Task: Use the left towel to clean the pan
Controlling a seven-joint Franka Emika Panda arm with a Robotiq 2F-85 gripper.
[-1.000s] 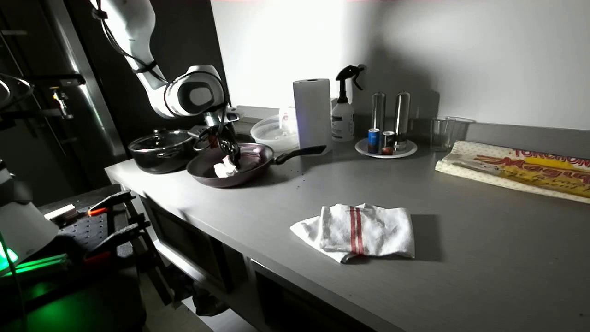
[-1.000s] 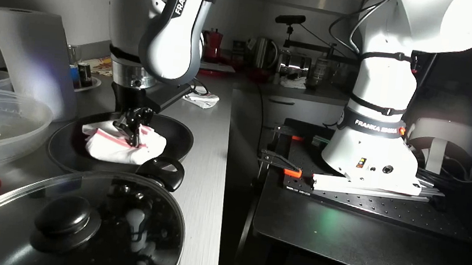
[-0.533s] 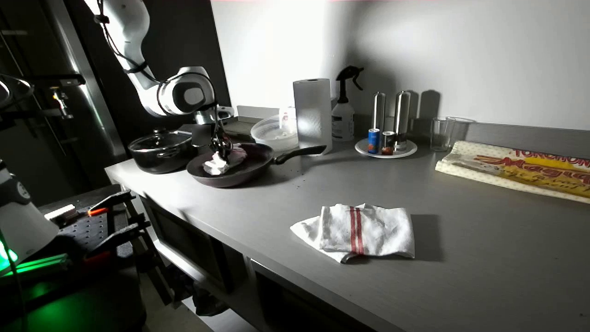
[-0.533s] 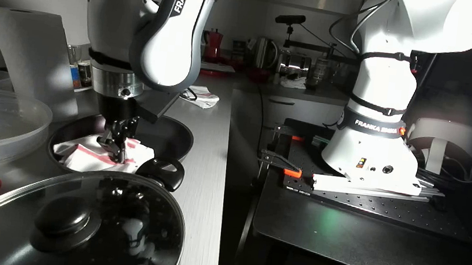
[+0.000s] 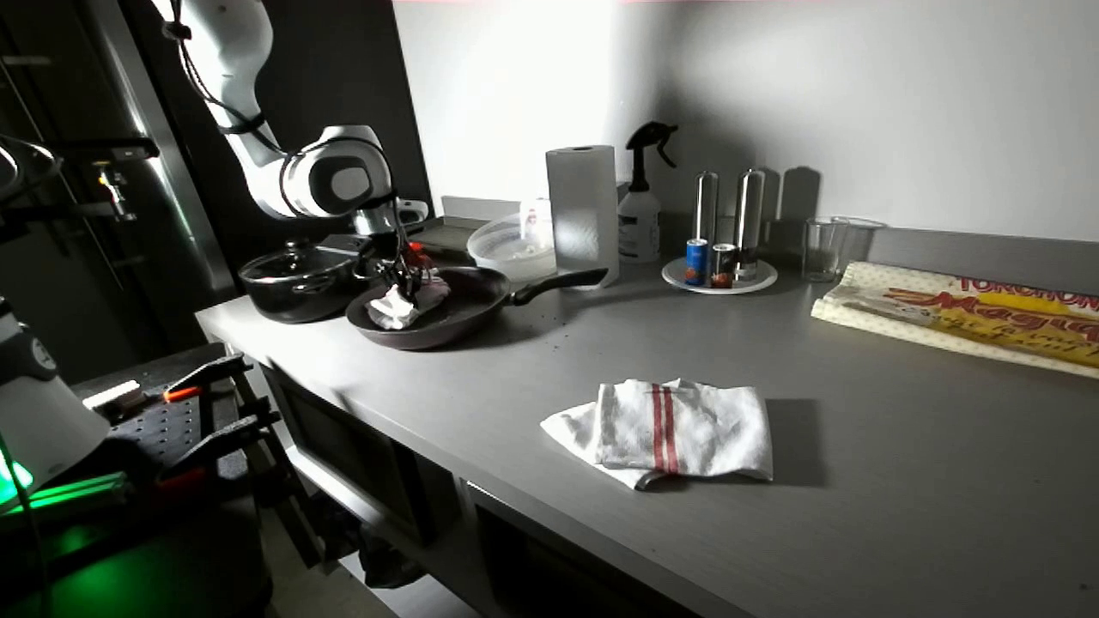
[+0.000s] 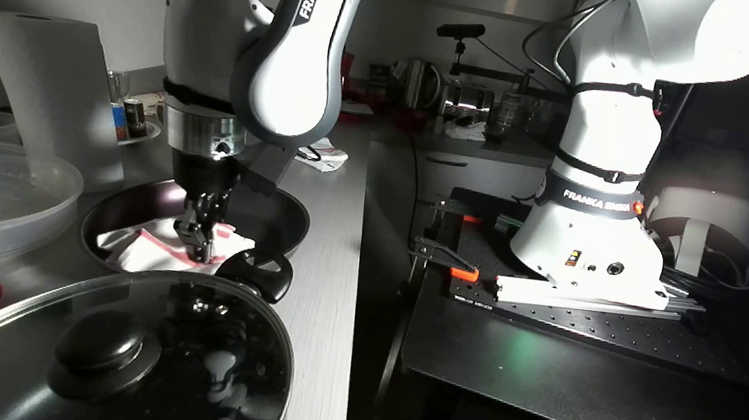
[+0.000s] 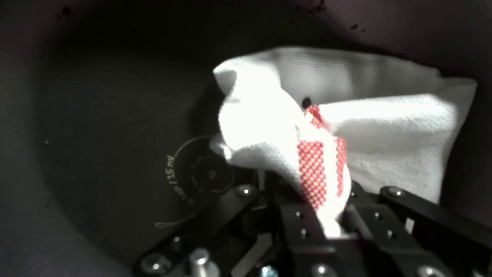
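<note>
white towel (image 7: 353, 123) with red stripes, crumpled and folded inside the dark pan (image 7: 107, 115), gripper (image 7: 326, 209) pinching its bunched fabric

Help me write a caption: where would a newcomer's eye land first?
Probably on the white robot arm, large in an exterior view, its gripper shut on a red-striped white towel inside the dark frying pan. Then, likely, the other striped towel, loosely folded on the counter, and the yellow-and-red printed sheet cut off at an exterior view's right edge.
</note>
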